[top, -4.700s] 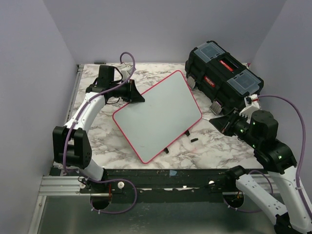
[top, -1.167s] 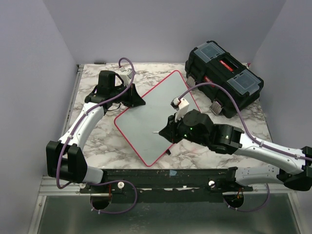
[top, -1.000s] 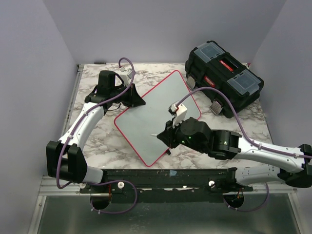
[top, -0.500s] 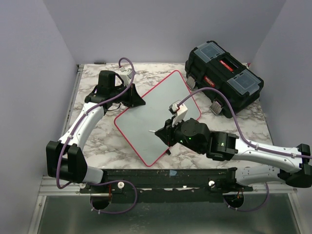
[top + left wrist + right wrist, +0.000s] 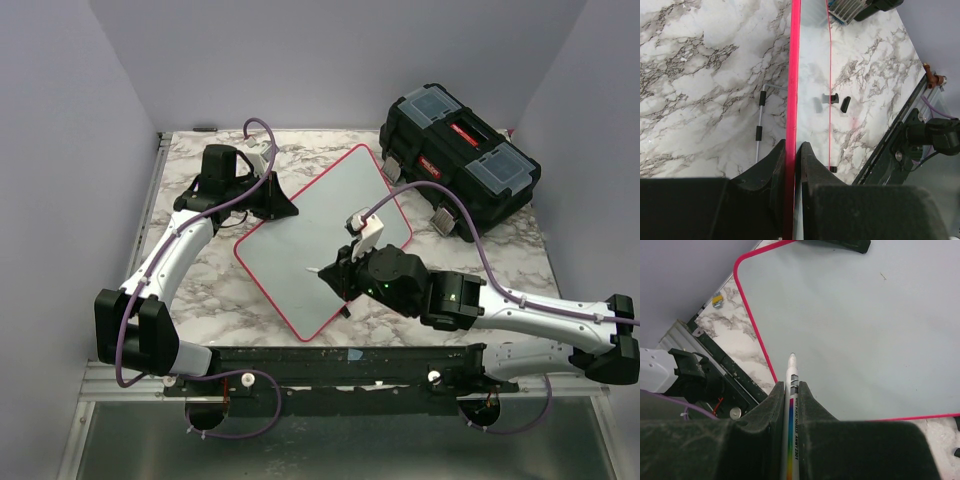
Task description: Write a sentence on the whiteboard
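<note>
The whiteboard (image 5: 300,235) lies tilted on the marble table, white with a red-pink rim and bare of any writing; no sentence shows on it. My left gripper (image 5: 285,205) is shut on the board's far-left rim (image 5: 791,150). My right gripper (image 5: 335,278) is shut on a white marker with a rainbow stripe (image 5: 791,410). Its tip (image 5: 792,356) points over the middle of the board, a little toward its near-left edge. I cannot tell whether the tip touches the surface.
A black toolbox (image 5: 460,160) stands at the back right. A small black cap-like piece (image 5: 845,103) and a board clip (image 5: 832,98) lie on the marble beside the board. A thin white rod with black bands (image 5: 760,122) lies under the board's left side.
My right arm swung from the right side in over the board with the marker, then crept slightly left and nearer over the last second. The left gripper kept its hold on the rim.
</note>
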`<action>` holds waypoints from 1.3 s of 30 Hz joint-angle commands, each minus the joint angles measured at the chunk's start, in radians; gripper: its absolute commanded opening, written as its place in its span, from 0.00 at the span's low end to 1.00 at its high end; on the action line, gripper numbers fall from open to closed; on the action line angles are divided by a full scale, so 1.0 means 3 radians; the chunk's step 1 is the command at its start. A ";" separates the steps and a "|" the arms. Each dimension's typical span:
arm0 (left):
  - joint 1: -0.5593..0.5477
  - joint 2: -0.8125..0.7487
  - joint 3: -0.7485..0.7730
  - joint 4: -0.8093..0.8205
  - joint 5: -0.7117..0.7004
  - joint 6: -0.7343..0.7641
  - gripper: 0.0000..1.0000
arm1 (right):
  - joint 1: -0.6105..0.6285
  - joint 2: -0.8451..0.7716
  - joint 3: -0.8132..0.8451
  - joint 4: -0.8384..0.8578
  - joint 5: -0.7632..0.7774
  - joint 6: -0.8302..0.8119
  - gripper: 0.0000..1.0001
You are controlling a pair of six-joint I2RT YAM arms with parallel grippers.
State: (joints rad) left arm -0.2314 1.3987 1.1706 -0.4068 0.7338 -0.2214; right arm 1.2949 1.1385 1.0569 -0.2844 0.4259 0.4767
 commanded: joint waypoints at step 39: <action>-0.0108 -0.0019 -0.0021 -0.0356 -0.0225 0.0309 0.00 | 0.0019 0.0425 0.0191 0.0843 0.0294 -0.0477 0.01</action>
State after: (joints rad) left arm -0.2333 1.3968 1.1725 -0.4103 0.7334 -0.2211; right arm 1.2949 1.2644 1.1061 -0.0921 0.4686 0.3496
